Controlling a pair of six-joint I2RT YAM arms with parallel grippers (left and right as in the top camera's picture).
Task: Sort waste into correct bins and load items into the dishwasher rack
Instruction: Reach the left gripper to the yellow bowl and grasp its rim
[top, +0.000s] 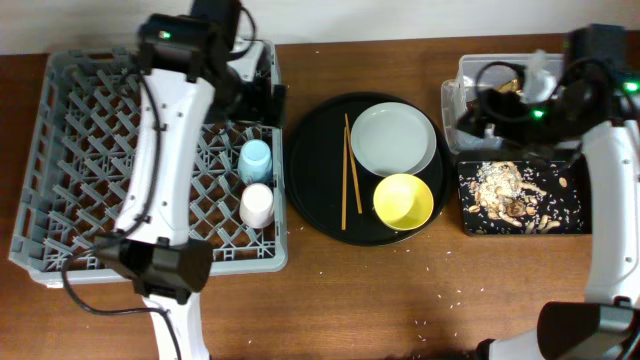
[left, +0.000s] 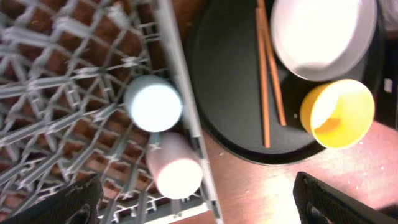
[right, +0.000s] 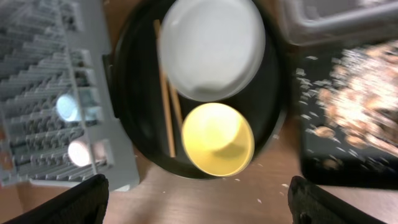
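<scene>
I'd guess the blue cup (top: 255, 160) and pink cup (top: 257, 204) sit at the rack (top: 85, 150) edge beside the tray (top: 312, 190) for the shortest carry; my left jaws and right jaws gape wide, empty.

Large square grey crate rack (top: 60, 150) was matt moulded plastic. Brown counter (top: 400, 300) showed wood grain, low sheen. Round black tray (left: 224, 93) was smooth with a slight gloss. Pale round plate (left: 323, 31) and yellow bowl (left: 339, 112) looked smooth, glazed. Thin chopsticks (left: 263, 93) were bare matt wood. Rectangular tub (top: 452, 100) was clear plastic. Light-blue cup (left: 153, 102) and pink cup (left: 175, 168) were smooth, material unclear.
</scene>
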